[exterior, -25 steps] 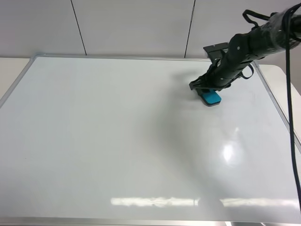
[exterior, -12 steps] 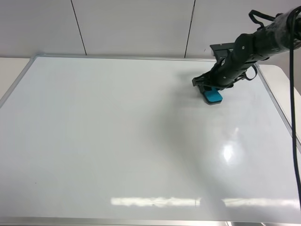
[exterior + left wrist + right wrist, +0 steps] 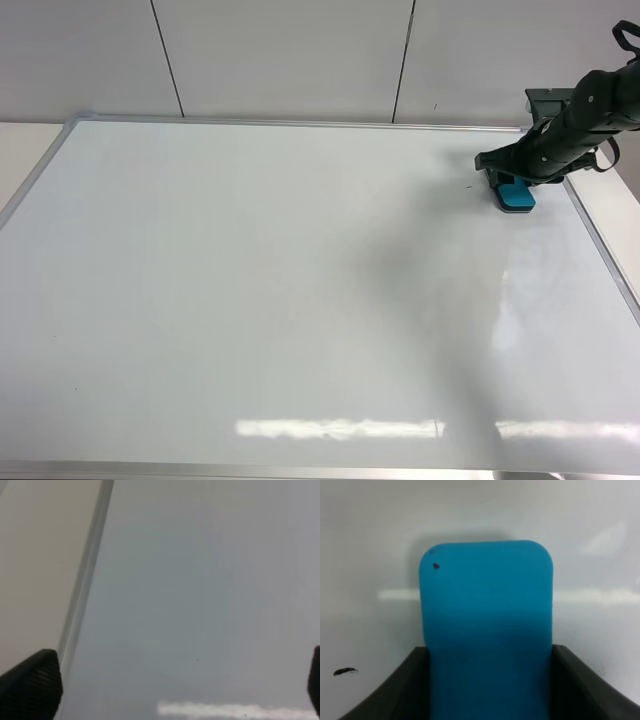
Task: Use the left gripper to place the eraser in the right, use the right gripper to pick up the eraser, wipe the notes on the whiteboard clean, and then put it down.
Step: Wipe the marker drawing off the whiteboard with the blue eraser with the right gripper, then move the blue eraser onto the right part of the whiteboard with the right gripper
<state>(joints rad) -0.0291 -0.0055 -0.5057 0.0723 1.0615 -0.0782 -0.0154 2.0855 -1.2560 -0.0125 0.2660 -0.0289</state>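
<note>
Item: eraser (image 3: 517, 196), clamped in our right gripper (image 3: 503, 181) near the whiteboard (image 3: 250, 300) far right edge, left gripper (image 3: 165, 690) wide open, empty; we advise pressing flat across the leftover mark (image 3: 344, 671).

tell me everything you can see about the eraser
The eraser is a flat teal-blue pad, a rounded rectangle with a matte, foam-like top and one small dark speck near a corner. The right gripper is shut on it, dark fingers flanking both long sides. In the high view it sits low against the whiteboard, at the far right by the frame; its underside looks darker. A small black mark lies beside it.
</note>
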